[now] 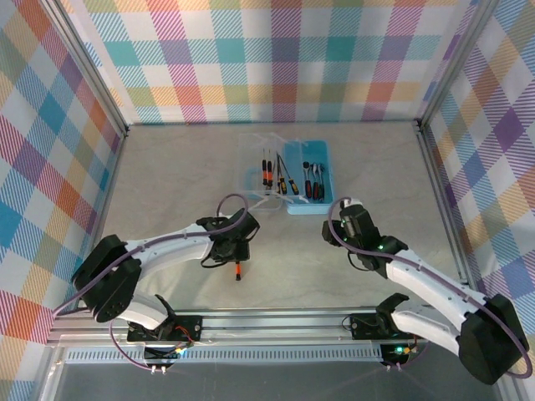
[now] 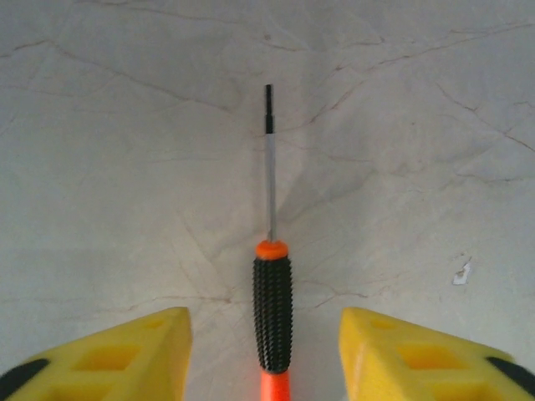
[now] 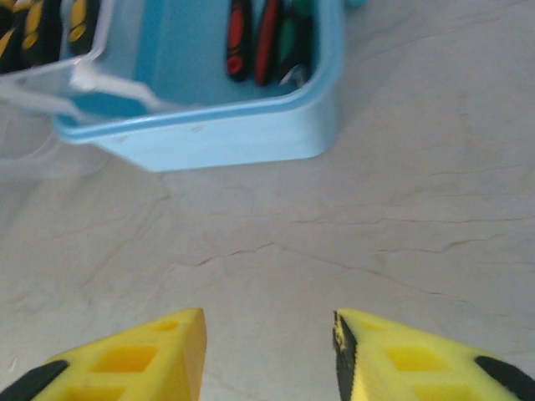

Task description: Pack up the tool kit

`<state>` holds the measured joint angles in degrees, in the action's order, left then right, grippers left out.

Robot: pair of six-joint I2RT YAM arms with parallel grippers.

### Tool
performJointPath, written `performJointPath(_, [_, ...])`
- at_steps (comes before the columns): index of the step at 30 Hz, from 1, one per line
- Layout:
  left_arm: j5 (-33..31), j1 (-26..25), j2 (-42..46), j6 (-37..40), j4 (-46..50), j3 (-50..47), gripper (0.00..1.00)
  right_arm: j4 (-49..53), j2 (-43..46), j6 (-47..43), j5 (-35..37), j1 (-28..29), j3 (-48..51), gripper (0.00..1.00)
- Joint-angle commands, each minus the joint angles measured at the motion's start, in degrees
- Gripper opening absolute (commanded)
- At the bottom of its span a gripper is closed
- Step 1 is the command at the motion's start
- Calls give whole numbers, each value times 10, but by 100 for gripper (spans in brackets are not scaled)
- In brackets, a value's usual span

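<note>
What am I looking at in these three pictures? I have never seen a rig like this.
Two robot arms are bolted at the near edge of a table. The overhead picture looks down from behind them. The other two come from cameras on each wrist, so the yellow wedges at the bottom are that arm's own fingers. A light-blue box lies open at the back, its clear lid folded out to the left, with small tools in both halves. A screwdriver lies loose on the table. The left gripper sits over it, fingers either side of the handle without touching. The right gripper is open near the box, holding nothing.
</note>
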<state>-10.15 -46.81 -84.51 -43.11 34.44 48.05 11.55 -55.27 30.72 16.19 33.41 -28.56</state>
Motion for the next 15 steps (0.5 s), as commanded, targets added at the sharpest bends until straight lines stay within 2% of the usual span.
performJointPath(1, [-4,-5,-18,14,0,16,44,-46,9,26,64,0,5,50])
performJointPath(4, [0,-6,-30,15,-2,17,42,-14,-18,33,68,-4,-24,51])
performJointPath(8, [3,-6,-61,14,5,24,40,-20,-34,40,55,-5,-26,51])
performJointPath(11, [5,-6,-81,13,2,23,30,-20,-32,40,61,-4,-23,51])
performJointPath(15, [1,-7,-82,7,-2,12,21,-19,-24,42,73,-4,-21,52])
